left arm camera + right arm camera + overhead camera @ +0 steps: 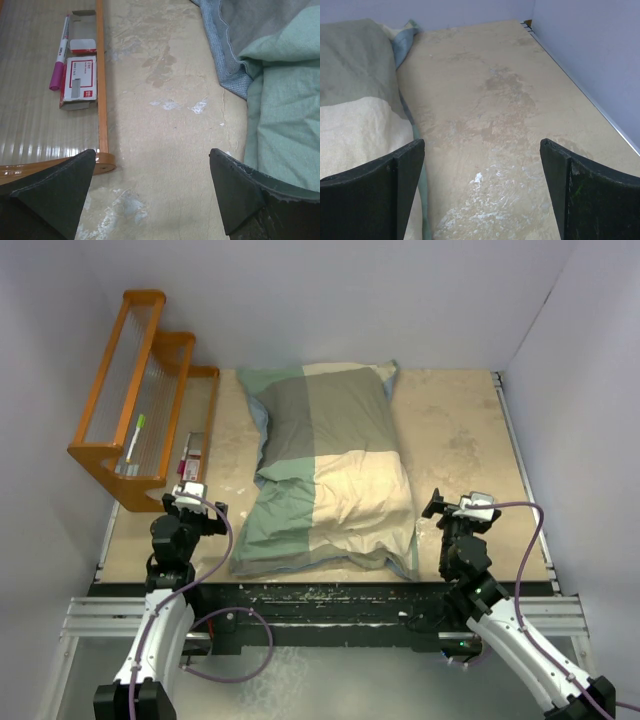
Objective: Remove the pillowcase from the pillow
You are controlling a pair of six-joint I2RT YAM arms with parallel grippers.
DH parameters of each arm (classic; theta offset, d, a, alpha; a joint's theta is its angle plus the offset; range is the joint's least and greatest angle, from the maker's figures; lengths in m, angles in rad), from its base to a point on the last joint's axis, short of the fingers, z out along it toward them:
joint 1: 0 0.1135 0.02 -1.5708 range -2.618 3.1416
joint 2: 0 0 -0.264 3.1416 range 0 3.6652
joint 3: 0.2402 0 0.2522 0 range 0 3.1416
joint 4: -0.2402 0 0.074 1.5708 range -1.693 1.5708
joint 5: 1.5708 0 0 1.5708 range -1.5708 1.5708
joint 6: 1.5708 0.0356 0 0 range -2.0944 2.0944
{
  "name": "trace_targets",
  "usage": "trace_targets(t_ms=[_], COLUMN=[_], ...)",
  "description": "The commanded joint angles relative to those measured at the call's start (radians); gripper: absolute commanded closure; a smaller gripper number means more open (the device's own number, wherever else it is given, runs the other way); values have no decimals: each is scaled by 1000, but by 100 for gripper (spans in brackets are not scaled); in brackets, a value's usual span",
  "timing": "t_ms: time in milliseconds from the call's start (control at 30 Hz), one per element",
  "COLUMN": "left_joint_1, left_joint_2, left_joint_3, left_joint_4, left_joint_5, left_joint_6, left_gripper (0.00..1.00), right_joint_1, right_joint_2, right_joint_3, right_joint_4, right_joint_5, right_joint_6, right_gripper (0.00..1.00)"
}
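The pillowcase, in green, grey-green and cream blocks with blue-grey edging, lies stuffed and plump along the middle of the table. The pillow is hidden inside it. My left gripper is open and empty to the left of the case's near end; its view shows the green and blue-grey cloth at the right. My right gripper is open and empty to the right of the near end; its view shows the cream and grey-green cloth at the left.
An orange wooden rack stands at the far left, with a pink marker and small red-and-white boxes by its base. Grey walls close the table at the back and right. The table's front edge runs just before the arms.
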Motion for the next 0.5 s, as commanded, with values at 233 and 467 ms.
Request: trace_targets(t_ms=[233,467], left_joint_1=[-7,-7], left_joint_2=[3,48], left_joint_3=[38,146], left_joint_4=[56,-28], left_joint_5=[26,69], left_joint_6=[10,24], left_gripper=[1,1], right_joint_1=[4,4], right_joint_2=[5,19], right_joint_3=[-28,-25], right_joint_4=[62,67], right_joint_5=[25,23], right_joint_6=[-13,-24], right_gripper=[0,0])
